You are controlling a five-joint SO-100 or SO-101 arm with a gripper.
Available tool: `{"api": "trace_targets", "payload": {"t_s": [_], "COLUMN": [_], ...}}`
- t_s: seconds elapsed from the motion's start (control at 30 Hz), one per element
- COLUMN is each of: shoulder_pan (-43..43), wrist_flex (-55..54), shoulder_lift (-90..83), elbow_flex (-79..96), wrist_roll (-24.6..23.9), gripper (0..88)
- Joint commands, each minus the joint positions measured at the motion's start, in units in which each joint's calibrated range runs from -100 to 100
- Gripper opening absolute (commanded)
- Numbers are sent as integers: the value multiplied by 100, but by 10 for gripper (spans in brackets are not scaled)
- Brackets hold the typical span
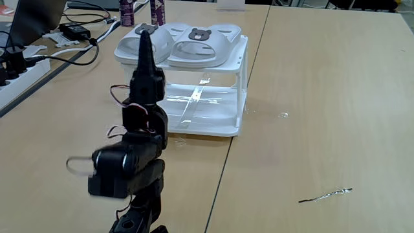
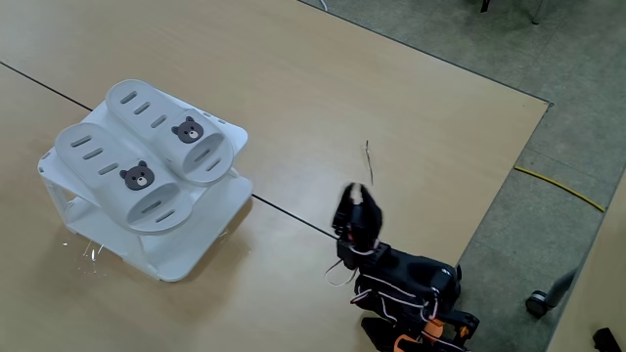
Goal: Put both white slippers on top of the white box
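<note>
Both slippers (image 2: 147,161) are seen lying side by side on top of the white box (image 1: 213,113). The gripper (image 2: 354,200) is held well apart from them, closed and empty. If the arm were swung carelessly, a slipper could be knocked off.

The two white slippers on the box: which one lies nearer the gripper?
In a fixed view, the slipper on the right side of the white box lies nearer the gripper; the other slipper sits beside it on the far side, at the box's left edge.
</note>
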Motion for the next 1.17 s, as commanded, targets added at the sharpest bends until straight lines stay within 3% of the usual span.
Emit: {"api": "trace_targets", "payload": {"t_s": [0.0, 0.33, 1.13], "shoulder_pan": [-65, -65, -65], "wrist_flex": [-77, -77, -77], "shoulder_lift": [-991, -3321, -3330], "elbow_flex": [90, 72, 72], "wrist_roll": [42, 42, 42], "gripper": [8, 8, 8]}}
